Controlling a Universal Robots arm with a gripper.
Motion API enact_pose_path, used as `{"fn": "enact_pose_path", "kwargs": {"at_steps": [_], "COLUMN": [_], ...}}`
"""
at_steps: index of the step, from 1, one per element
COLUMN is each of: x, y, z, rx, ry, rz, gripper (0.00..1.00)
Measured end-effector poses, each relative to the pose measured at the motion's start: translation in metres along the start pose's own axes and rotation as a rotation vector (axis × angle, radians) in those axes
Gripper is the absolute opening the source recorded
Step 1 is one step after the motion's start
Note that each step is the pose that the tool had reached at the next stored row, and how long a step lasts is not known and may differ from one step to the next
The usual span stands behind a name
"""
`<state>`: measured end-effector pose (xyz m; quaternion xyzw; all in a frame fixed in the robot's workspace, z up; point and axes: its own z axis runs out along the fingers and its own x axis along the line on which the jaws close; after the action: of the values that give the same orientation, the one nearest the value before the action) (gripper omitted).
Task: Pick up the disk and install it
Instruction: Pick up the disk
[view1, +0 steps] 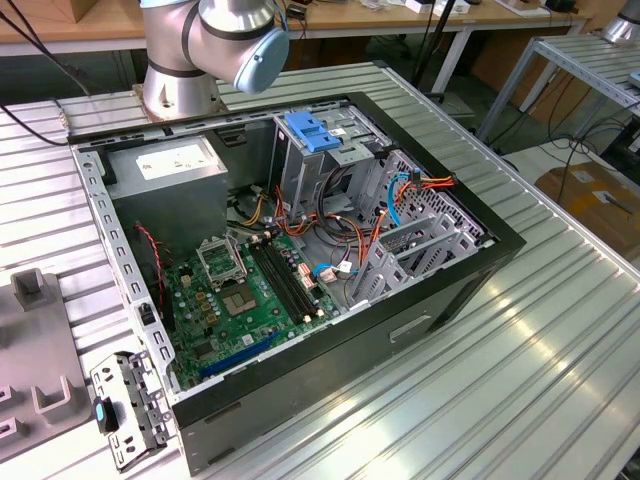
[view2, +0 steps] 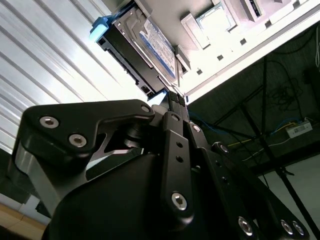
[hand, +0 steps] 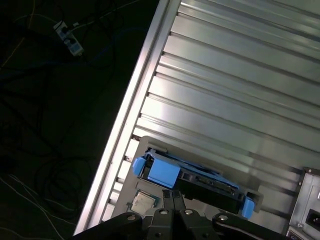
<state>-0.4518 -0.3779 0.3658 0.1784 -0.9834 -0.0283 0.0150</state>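
Pincer (hand: 172, 196) (view2: 173, 97), mine: black metal, two slim fingers on bolted linkages, drawn together with hardly a gap between them in both wrist views, and nothing that I can make out held between them. Its tips show just beside the near edge of the disk; I cannot tell whether they touch it. Item, the disk (hand: 205, 182) (view2: 150, 45): a flat rectangular silver-grey metal hard drive with a white label on its broad face, edged by a blue plastic carrier frame. It stands on its long edge in a pale grey moulded tray (view2: 165, 12), outside the computer. Item, a small square silver processor chip (hand: 142, 201) (view2: 215, 19), seated in the same tray, near the disk. Item, a ribbed silver aluminium table (hand: 235, 90) (view2: 45, 65) (view1: 560, 330), running alongside the tray. Item, in the exterior view, a black open-sided desktop computer case (view1: 440, 300), lying on that table. Inside it is a green rectangular motherboard (view1: 250, 300), and a tall bare-metal drive cage (view1: 310, 165) topped by a blue plastic latch (view1: 312, 133). Item, the silver-grey base of my arm (view1: 180, 60), mounted behind the case.
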Motion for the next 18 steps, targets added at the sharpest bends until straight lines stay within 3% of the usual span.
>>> {"fn": "enact_pose_path", "kwargs": {"at_steps": [3, 18], "x": [0.0, 0.0], "y": [0.0, 0.0], "z": [0.0, 0.0], "rx": [0.001, 0.0012], "ry": [0.0032, 0.0037], "rz": [-0.05, -0.06], "gripper": [0.11, 0.11]}}
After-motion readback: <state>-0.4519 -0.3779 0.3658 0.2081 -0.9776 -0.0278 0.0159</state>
